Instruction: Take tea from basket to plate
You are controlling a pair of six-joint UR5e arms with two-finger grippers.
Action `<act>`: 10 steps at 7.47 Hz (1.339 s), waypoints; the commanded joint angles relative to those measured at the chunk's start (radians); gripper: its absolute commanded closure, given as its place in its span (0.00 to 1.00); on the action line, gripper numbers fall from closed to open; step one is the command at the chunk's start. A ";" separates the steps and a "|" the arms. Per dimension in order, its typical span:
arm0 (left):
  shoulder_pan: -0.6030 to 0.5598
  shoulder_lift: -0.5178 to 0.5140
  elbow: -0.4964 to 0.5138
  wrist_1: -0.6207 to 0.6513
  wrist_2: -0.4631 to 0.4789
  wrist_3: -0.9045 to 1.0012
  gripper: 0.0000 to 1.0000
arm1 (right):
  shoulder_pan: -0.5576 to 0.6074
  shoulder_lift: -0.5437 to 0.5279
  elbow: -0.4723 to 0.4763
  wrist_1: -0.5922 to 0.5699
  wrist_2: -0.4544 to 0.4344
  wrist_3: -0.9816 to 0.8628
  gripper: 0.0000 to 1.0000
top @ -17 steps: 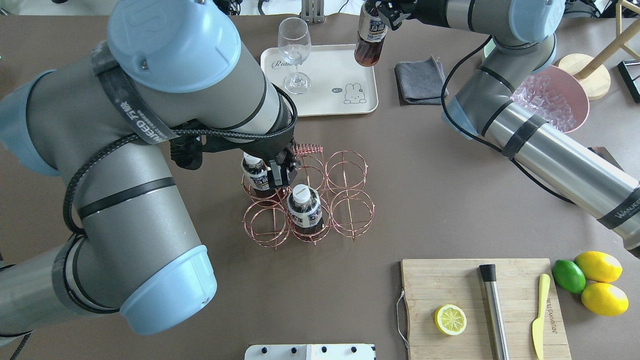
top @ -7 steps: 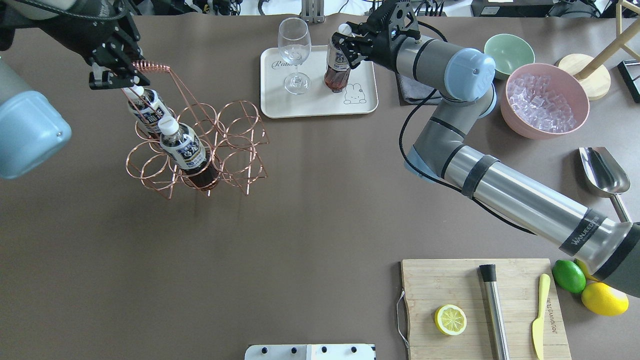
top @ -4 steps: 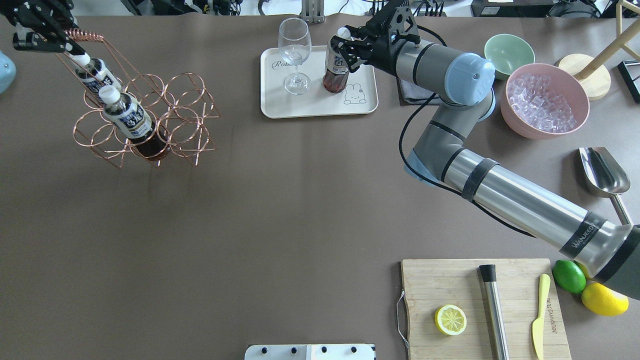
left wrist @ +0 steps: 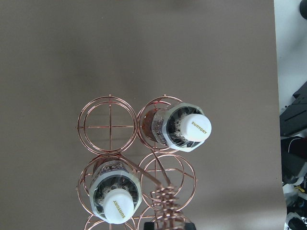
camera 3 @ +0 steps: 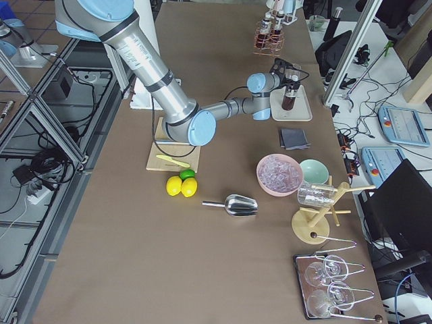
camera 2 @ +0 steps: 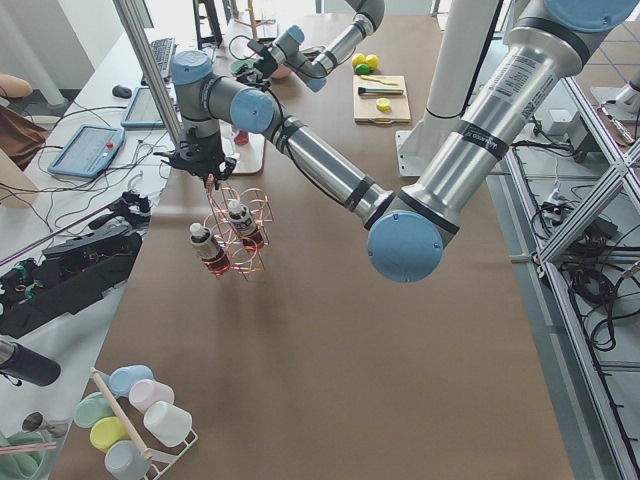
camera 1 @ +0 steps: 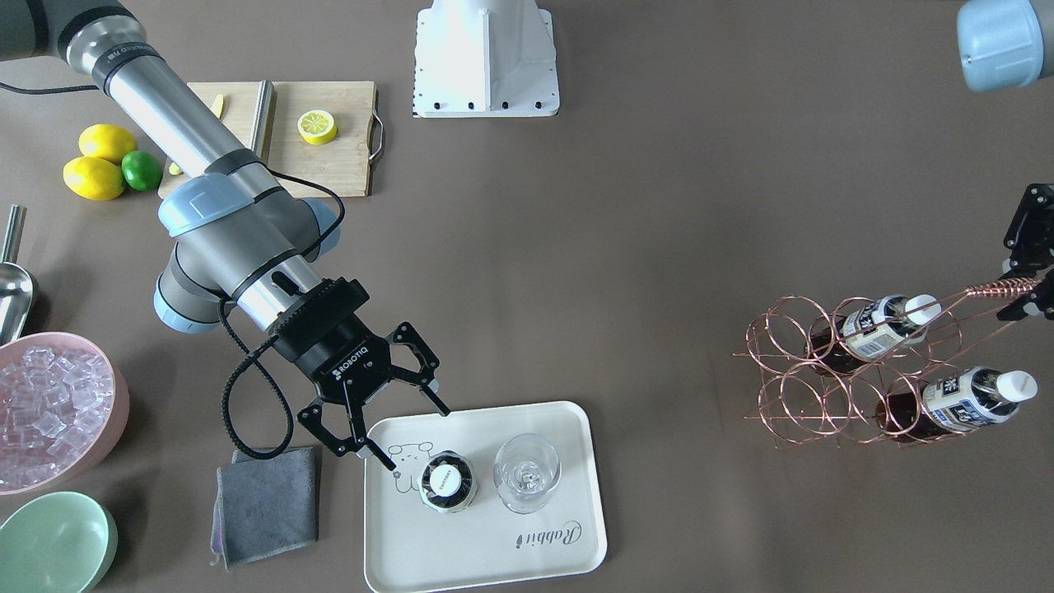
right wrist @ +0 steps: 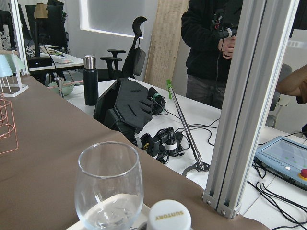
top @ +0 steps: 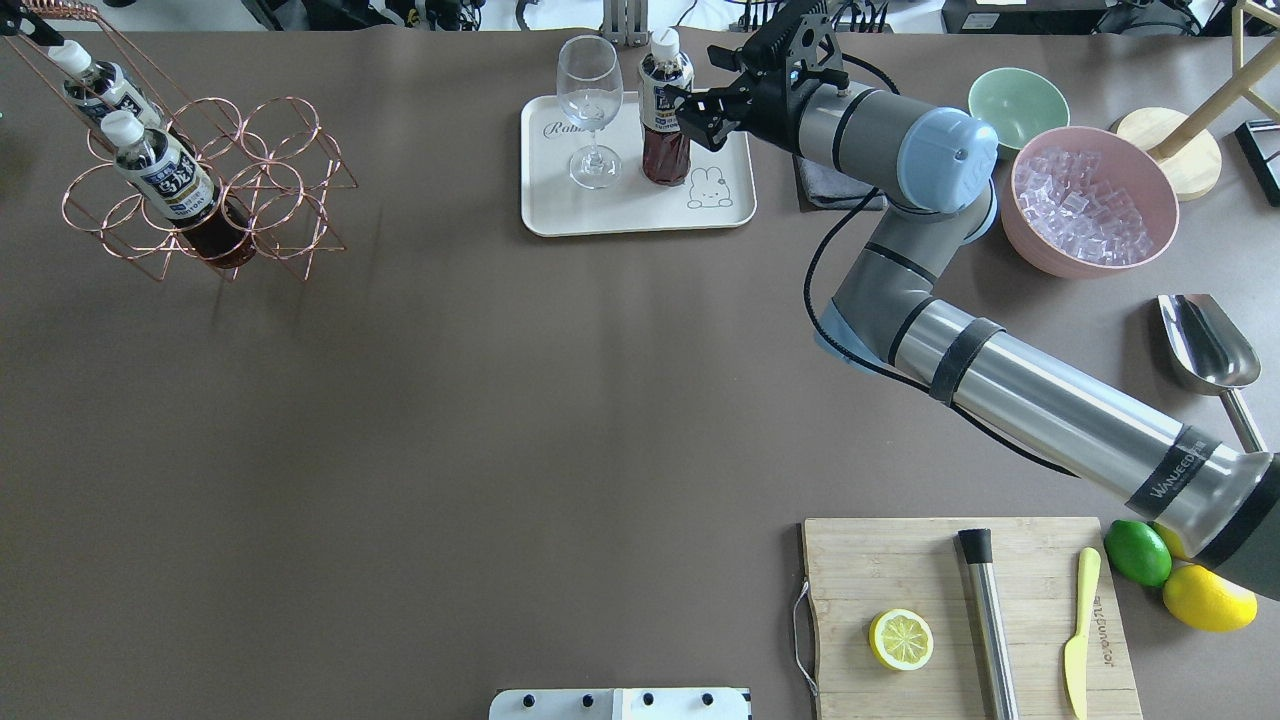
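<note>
Your right gripper (camera 1: 418,439) gapes beside the tea (camera 1: 445,482) on the plate (camera 1: 478,553), left gripper (camera 1: 1028,290) clenches the basket (camera 1: 992,289); grip that probably light, slick bottle mid-label.

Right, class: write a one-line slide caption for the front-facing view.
Open right gripper beside the tea on the plate; left gripper holds the basket by its handle.

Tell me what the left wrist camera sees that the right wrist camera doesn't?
Only the left wrist view: a look straight down on two tea bottles standing in ring cells, plus the coiled handle. Only the right wrist view: a wineglass, an aluminium post and a person in black behind. Both: the brown table, a white Suntory cap, and the copper wire basket, just a sliver at the right wrist view's left edge.
</note>
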 commanded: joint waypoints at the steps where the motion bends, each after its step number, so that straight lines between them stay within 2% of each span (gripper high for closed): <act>1: -0.023 -0.001 0.109 -0.087 0.002 0.022 1.00 | 0.040 -0.004 0.015 -0.003 0.072 -0.002 0.01; 2: -0.032 -0.001 0.125 -0.097 0.003 0.023 1.00 | 0.067 -0.002 0.021 -0.003 0.145 -0.007 0.01; 3: -0.046 -0.001 0.148 -0.115 0.005 0.025 1.00 | 0.107 -0.049 0.089 -0.026 0.216 -0.001 0.01; 5: -0.073 -0.001 0.214 -0.155 0.006 0.045 1.00 | 0.162 -0.073 0.111 -0.136 0.368 -0.033 0.01; 7: -0.101 -0.003 0.255 -0.183 0.006 0.065 1.00 | 0.230 -0.096 0.147 -0.303 0.428 -0.093 0.01; 8: -0.104 -0.001 0.281 -0.209 0.008 0.074 1.00 | 0.257 -0.106 0.198 -0.425 0.485 -0.113 0.01; 10: -0.107 -0.001 0.304 -0.227 0.009 0.097 1.00 | 0.325 -0.160 0.294 -0.684 0.653 -0.117 0.01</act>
